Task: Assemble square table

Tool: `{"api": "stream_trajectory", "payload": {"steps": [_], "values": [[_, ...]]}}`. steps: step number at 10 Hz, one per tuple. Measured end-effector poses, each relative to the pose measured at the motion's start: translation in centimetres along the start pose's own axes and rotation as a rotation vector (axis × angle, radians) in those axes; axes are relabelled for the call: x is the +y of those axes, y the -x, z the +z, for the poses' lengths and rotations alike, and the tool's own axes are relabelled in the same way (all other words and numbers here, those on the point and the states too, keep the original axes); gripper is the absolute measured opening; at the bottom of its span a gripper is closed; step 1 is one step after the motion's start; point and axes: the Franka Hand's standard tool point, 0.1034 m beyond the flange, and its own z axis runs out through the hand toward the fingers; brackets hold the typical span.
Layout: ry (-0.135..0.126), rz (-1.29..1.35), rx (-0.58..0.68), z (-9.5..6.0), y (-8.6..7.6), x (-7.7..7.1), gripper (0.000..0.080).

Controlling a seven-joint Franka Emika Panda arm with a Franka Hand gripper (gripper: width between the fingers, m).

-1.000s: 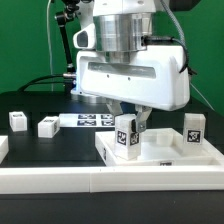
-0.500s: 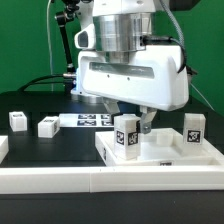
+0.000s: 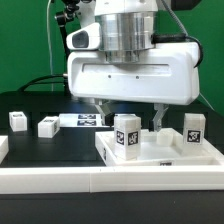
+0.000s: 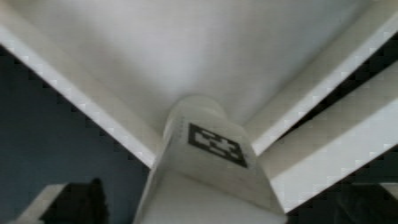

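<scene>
The white square slab [image 3: 160, 152] lies flat at the exterior view's right. Two tagged white legs stand upright on it, one near its left corner [image 3: 127, 135] and one at its right [image 3: 192, 129]. Two more legs lie loose on the black table at the left [image 3: 18, 120] [image 3: 47, 126]. My gripper [image 3: 128, 113] hangs over the left standing leg, open, with one finger [image 3: 97, 108] on each side of it and fingertips a little below its top. In the wrist view that leg [image 4: 217, 146] rises from the slab [image 4: 178, 50], midway between my dark fingers [image 4: 71, 200].
The marker board [image 3: 85, 120] lies behind the loose legs. A long white border rail [image 3: 100, 181] runs along the table's front. Dark cables and a stand are at the back left.
The hand has turned about its vertical axis. Its fingers, earlier closed around the left standing leg, now stand spread on either side of it. That leg has turned a little; the other legs and slab have not moved.
</scene>
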Motion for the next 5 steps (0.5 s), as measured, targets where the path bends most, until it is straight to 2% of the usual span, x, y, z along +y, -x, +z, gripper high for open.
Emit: {"api": "stream_trajectory", "payload": {"steps": [5], "values": [[0.016, -0.357, 0.004, 0.05, 0.07, -0.09, 0.0649]]}}
